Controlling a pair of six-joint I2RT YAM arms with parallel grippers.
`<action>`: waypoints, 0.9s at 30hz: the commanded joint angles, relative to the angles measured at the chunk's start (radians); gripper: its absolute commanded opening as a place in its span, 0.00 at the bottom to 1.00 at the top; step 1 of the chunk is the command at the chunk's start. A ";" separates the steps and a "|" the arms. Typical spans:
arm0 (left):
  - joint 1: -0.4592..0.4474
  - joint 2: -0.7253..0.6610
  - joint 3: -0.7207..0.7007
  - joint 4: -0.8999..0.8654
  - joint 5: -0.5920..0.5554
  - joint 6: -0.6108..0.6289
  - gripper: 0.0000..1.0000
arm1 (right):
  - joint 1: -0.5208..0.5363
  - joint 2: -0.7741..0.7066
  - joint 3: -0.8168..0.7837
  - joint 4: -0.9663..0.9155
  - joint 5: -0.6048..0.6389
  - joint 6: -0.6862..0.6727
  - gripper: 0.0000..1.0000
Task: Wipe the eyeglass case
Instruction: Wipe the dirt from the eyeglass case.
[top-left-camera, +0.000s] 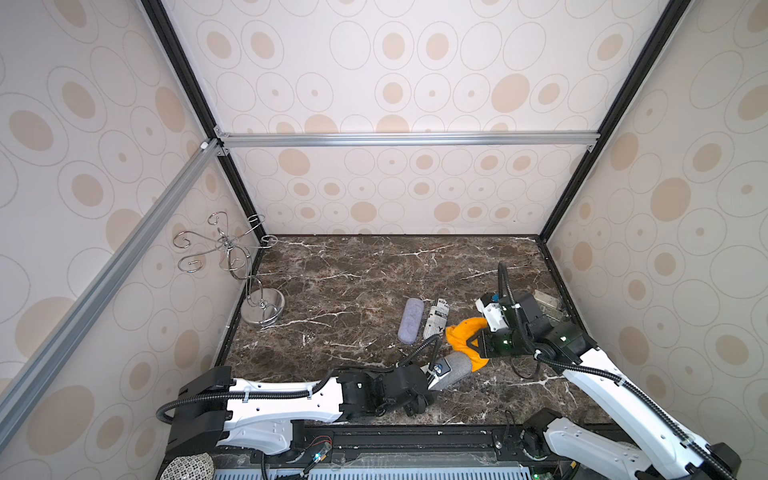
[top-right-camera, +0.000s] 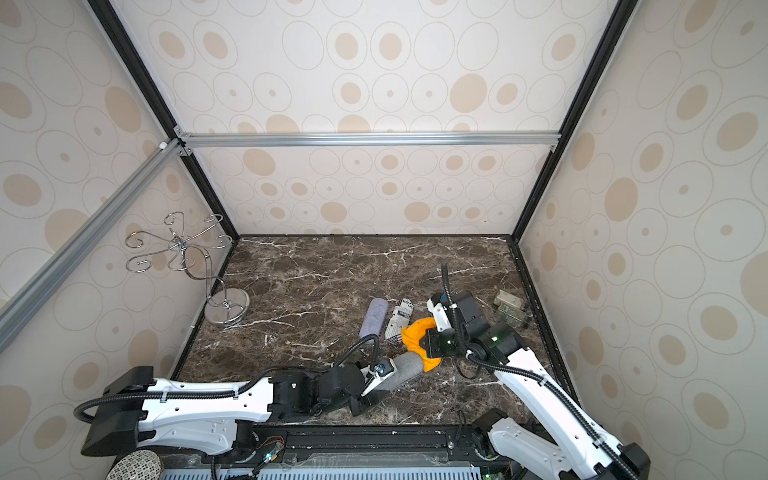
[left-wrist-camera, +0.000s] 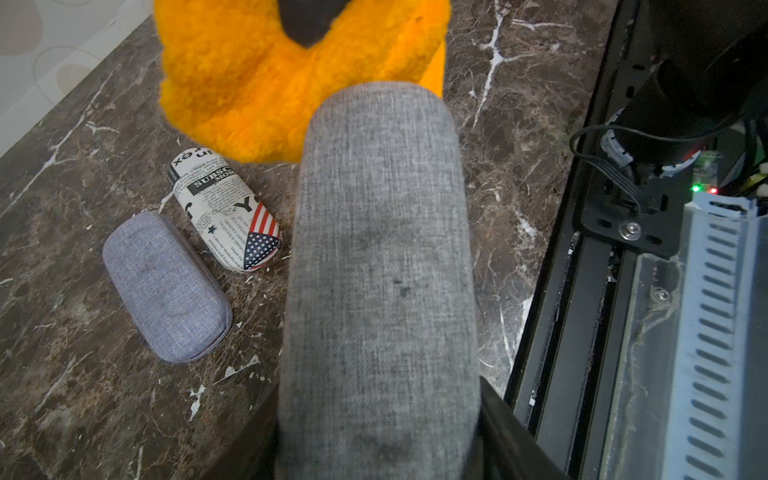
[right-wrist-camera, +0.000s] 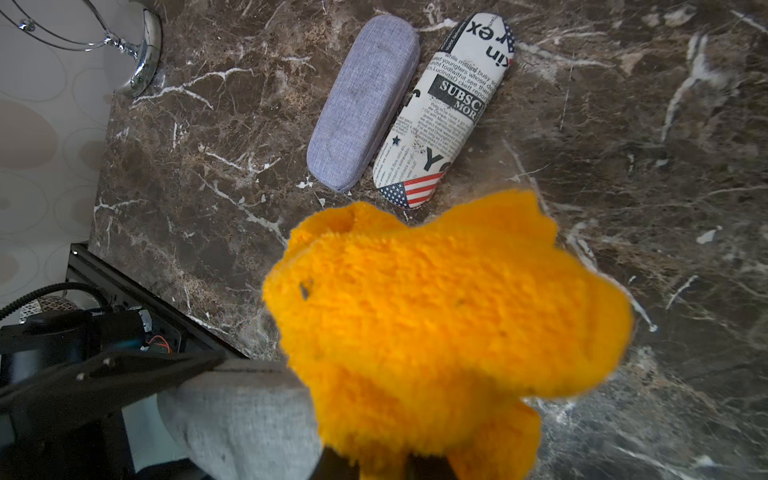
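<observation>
Grey eyeglass case (left-wrist-camera: 378, 270) sits clamped in the left gripper (top-left-camera: 442, 376) near the table's (top-left-camera: 353, 291) front edge, while the right gripper (top-left-camera: 471, 347) pinches the orange cloth (top-left-camera: 459, 332) against its far end — wiping looks underway, but dark smudges on the fabric suggest most is left to do.

Both arms wear white shells with black joints, the left arm (top-left-camera: 282, 409) and the right arm (top-left-camera: 598, 382). A black ribbed cable (top-left-camera: 266, 395) runs along each. The right gripper (top-left-camera: 477, 347) is black, with a small green light (top-left-camera: 504, 342) on the housing just behind it
</observation>
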 joint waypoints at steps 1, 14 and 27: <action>0.101 -0.040 -0.013 -0.023 -0.067 -0.130 0.37 | 0.000 -0.054 -0.026 -0.099 -0.089 0.008 0.00; 0.437 -0.104 -0.176 -0.089 -0.129 -0.516 0.39 | 0.027 -0.073 -0.058 0.009 -0.207 -0.007 0.00; 0.522 0.000 -0.275 0.013 -0.130 -0.610 0.43 | 0.205 -0.020 -0.075 0.131 -0.065 0.057 0.00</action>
